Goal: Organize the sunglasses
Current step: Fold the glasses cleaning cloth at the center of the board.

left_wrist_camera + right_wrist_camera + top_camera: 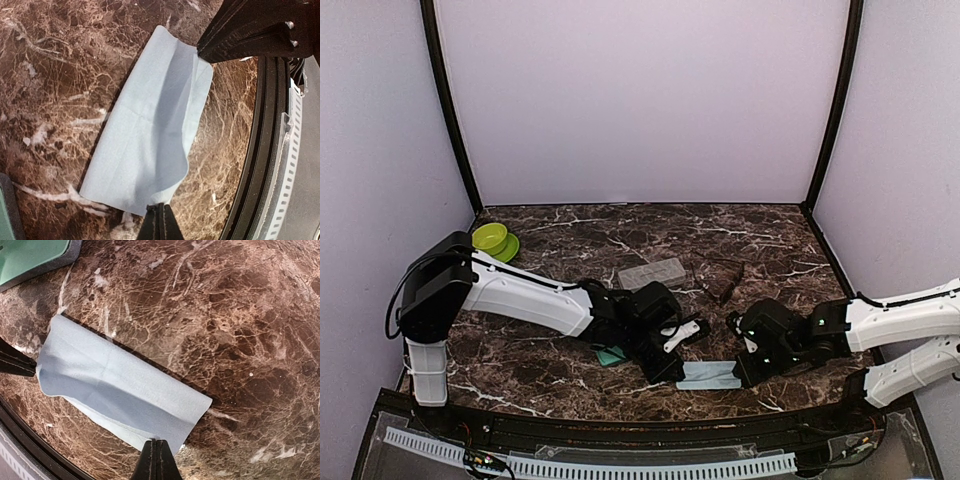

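Observation:
A light blue cloth (710, 376) lies folded over near the table's front edge, between both grippers. My left gripper (672, 372) is shut on its left end; in the left wrist view (161, 210) the jaws pinch the edge of the cloth (150, 125). My right gripper (740, 378) is shut on its right end; in the right wrist view (156, 445) the jaws pinch the edge of the cloth (115, 385). A dark shape (725, 283) behind the grippers may be the dark-framed sunglasses; it is too small to tell. The pink-purple pair is not in view.
A grey case (652, 272) lies at mid-table. A teal-lined open case (611, 355) sits under the left arm and also shows in the right wrist view (30, 257). A green bowl (492, 238) stands far left. The table's black front rim (265, 150) runs close by.

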Available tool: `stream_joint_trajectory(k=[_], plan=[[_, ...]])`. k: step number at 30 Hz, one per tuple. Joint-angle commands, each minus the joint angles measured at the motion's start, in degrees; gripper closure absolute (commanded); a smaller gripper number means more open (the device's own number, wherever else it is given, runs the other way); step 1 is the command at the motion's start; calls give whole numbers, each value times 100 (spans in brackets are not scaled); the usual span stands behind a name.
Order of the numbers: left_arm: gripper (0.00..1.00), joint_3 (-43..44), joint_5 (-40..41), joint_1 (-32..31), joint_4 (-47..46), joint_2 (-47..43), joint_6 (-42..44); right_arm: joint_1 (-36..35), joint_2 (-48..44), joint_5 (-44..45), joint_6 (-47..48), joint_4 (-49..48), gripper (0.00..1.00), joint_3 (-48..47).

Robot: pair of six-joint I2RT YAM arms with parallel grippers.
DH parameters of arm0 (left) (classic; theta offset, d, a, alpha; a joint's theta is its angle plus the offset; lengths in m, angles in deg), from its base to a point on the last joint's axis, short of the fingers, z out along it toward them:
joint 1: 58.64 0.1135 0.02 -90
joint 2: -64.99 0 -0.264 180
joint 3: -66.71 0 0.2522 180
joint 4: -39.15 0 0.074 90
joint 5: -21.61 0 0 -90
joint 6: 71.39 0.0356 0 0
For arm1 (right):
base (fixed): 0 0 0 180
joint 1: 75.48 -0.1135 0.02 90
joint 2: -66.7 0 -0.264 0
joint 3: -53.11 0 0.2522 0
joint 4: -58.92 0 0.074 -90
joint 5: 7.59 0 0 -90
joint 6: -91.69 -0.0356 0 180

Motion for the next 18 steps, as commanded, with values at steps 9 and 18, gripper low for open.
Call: stream_joint_trajectory(k=[9, 18], plan=[[100, 105, -11, -32, 134, 9, -57, -158, -29, -94, -122, -55, 100, 53], [100, 106, -13, -29, 154, 9, -40, -182, -113, -56, -195, -6, 100, 156]])
